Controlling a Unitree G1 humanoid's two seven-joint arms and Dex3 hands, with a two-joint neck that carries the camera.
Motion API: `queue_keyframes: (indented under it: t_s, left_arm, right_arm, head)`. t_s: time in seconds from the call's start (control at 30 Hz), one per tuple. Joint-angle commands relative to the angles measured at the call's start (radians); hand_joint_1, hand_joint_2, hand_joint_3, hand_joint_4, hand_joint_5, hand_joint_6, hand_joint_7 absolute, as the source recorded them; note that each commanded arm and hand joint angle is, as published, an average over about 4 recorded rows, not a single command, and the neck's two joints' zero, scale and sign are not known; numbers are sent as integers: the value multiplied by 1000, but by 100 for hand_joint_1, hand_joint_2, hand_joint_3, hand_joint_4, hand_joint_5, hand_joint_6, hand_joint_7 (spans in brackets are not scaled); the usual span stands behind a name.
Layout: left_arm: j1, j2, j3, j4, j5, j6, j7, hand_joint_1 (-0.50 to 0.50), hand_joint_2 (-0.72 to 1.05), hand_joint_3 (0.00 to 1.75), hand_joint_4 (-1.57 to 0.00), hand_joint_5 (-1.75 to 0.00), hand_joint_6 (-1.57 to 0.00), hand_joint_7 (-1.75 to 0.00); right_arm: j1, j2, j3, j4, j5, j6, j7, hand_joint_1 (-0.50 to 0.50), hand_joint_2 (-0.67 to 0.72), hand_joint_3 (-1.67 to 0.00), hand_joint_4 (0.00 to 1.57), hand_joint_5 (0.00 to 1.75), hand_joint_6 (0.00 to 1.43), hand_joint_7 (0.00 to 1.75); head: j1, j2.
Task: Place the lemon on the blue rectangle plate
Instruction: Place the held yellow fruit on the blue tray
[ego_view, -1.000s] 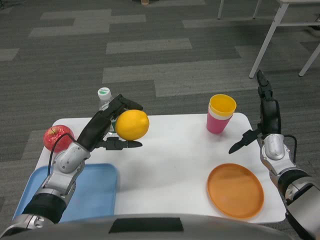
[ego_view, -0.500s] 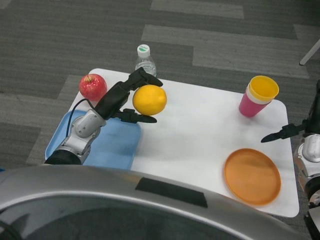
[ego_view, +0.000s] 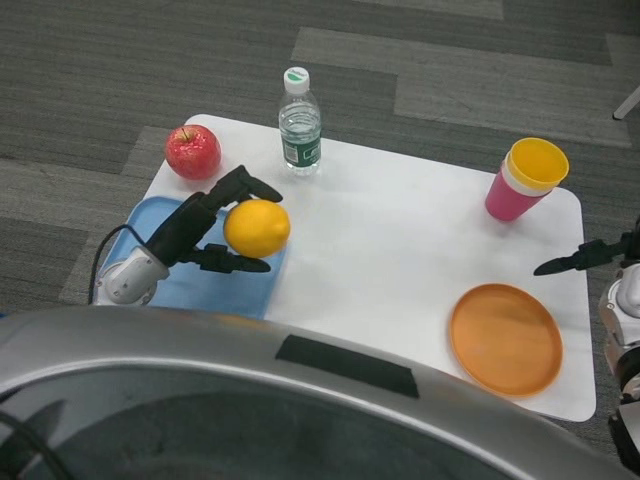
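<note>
My left hand (ego_view: 205, 228) grips the yellow lemon (ego_view: 257, 228) between its fingers, above the right end of the blue rectangle plate (ego_view: 197, 287). The plate lies at the table's front left corner, partly hidden by my left arm. I cannot tell whether the lemon touches the plate. Only part of my right hand (ego_view: 578, 260) and arm shows at the right edge, a finger pointing left over the table; the remainder is out of frame.
A red apple (ego_view: 193, 151) sits at the back left corner. A water bottle (ego_view: 299, 125) stands at the back middle. Stacked pink and yellow cups (ego_view: 528, 179) stand at the back right. An orange round plate (ego_view: 505, 338) lies at the front right.
The camera has tilted down and the whole picture shifted. My left hand has carried the lemon down and left, from over the bare table to over the blue plate's right end.
</note>
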Motion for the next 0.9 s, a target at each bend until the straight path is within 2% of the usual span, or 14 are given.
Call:
queue_keyframes:
  t_s: [0.03, 0.3, 0.5, 0.7, 0.9]
  left_arm:
    - [24, -10, 63, 2, 33, -26, -34, -32, 96, 9, 0, -175, -92, -168]
    - [53, -45, 198, 2, 93, -30, -84, -31, 96, 9, 0, -175, -90, -168]
    - [50, -79, 306, 17, 156, -28, -119, -30, 96, 9, 0, -175, -88, -168]
    - [26, -125, 415, 79, 226, -27, -133, -30, 96, 9, 0, -175, -84, -168]
    - [-1, -138, 444, 145, 283, 2, -139, -30, 96, 9, 0, -175, -67, -168]
  right_arm:
    - [-7, -9, -6, 20, 7, 7, -3, -46, 66, 0, 0, 0, 0, 0]
    - [-9, -9, -12, 41, 7, 10, -3, -46, 68, 0, 0, 0, 0, 0]
    - [-9, -12, -12, 44, 7, 11, -3, -46, 66, 0, 0, 0, 0, 0]
    - [-8, -12, -13, 42, 7, 11, -3, -46, 66, 0, 0, 0, 0, 0]
    - [-7, -15, -13, 40, 7, 11, -3, -46, 66, 0, 0, 0, 0, 0]
  head:
    - [0, 0]
    - [6, -3]
    - [2, -3]
    - [-1, -3]
    - [-9, -6]
